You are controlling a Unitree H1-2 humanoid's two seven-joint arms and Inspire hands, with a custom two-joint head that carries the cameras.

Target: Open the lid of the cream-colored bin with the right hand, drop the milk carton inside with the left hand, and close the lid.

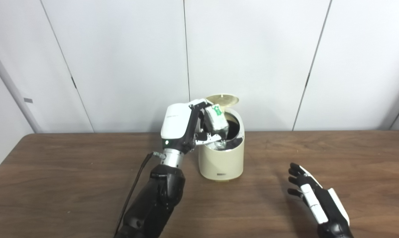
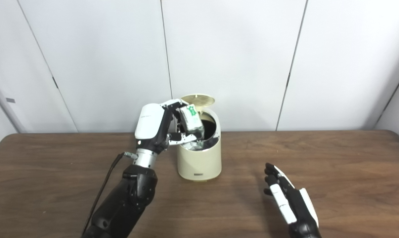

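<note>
White panels back your wooden table [image 1: 87, 172]; your left hand [image 1: 186, 124] grips the milk carton [image 1: 216, 119] over the open-lidded bin [image 1: 222, 162], while your right hand [image 1: 313, 198] rests near, fingers spread.

A dark brown wooden surface [image 1: 335, 155] with visible grain filled the lower half of both views, its far corners rounded. Behind it stood a white panelled wall [image 1: 252, 49], split by thin dark vertical seams. A pale slanted post [image 2: 2, 102] leaned at the far left, bearing what looked like a small grey tag [image 1: 28, 100]
</note>
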